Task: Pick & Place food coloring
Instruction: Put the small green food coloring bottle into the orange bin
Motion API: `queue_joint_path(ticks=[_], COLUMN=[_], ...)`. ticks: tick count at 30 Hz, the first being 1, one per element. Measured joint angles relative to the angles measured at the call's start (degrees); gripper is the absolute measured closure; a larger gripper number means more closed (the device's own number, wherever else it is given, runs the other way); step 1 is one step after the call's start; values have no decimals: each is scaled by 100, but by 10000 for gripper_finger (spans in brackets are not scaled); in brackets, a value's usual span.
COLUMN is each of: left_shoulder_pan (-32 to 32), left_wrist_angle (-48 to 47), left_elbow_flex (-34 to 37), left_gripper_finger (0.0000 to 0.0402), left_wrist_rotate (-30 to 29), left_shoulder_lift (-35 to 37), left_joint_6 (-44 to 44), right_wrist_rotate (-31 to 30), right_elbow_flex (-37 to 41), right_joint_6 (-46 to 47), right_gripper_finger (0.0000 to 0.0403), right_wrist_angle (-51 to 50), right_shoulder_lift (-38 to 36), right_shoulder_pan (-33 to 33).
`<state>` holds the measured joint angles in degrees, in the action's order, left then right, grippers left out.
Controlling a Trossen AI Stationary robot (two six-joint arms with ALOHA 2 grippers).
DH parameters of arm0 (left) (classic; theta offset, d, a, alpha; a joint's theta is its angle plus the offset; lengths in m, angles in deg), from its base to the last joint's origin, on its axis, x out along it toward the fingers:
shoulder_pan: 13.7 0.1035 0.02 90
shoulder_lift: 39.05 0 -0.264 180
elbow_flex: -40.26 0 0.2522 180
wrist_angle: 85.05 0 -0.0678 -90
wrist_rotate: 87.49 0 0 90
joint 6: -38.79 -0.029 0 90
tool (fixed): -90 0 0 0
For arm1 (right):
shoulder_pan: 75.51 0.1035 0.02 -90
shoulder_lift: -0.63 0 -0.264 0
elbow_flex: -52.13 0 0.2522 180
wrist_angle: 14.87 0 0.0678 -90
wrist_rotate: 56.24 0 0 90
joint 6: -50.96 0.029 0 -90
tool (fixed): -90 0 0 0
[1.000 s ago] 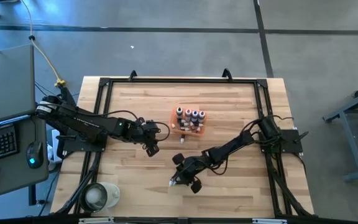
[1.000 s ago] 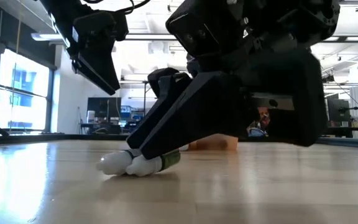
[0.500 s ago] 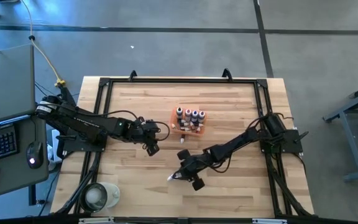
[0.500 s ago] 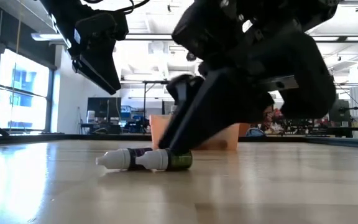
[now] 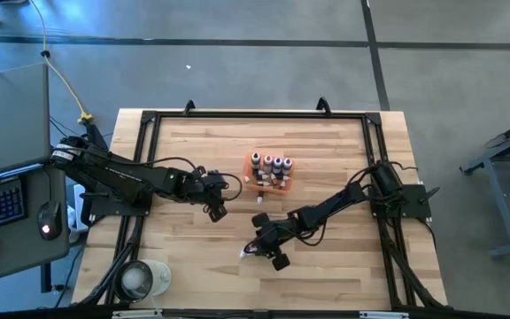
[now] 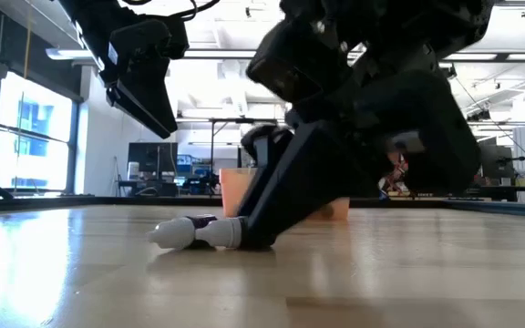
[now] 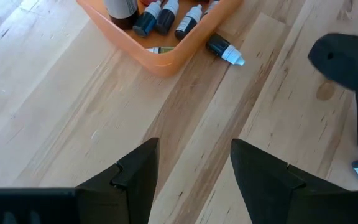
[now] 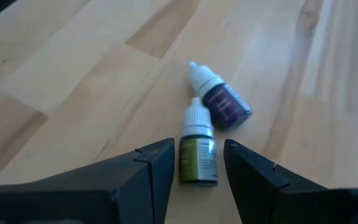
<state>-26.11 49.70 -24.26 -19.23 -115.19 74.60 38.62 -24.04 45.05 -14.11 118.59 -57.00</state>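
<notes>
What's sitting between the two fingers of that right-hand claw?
In the right wrist view, a green-labelled dropper bottle lies flat between the open right gripper's fingers, a purple-labelled bottle just beyond it.

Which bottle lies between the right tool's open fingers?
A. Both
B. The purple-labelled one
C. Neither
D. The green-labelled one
D: in the right wrist view the green-labelled bottle lies flat between the right tool's fingers, with the purple-labelled bottle just beyond them.

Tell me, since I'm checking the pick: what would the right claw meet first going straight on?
Probably the green-labelled bottle, lying between the open right claw fingers; the purple-labelled bottle lies just beyond.
</notes>
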Motion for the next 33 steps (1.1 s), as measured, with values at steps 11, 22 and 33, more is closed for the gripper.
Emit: queue_joint_path(ticks=[11, 22, 33], left_shoulder_pan=[0, 0, 2], left_wrist_angle=[-16, -37, 59], left_elbow_flex=[0, 0, 0], left_gripper_finger=[206, 206, 206], left_wrist_rotate=[20, 24, 168], left_shoulder_lift=[-2, -2, -2], left_joint_6=[-96, -107, -87], right_wrist_rotate=[173, -194, -2870], right_elbow_flex=[-11, -2, -4], right_joint_6=[-30, -756, -1058], right_gripper_finger=[294, 332, 331], right_wrist_angle=[75, -640, -3466], right_shoulder_lift=[124, -691, -2274], right_shoulder_pan=[-93, -277, -1273])
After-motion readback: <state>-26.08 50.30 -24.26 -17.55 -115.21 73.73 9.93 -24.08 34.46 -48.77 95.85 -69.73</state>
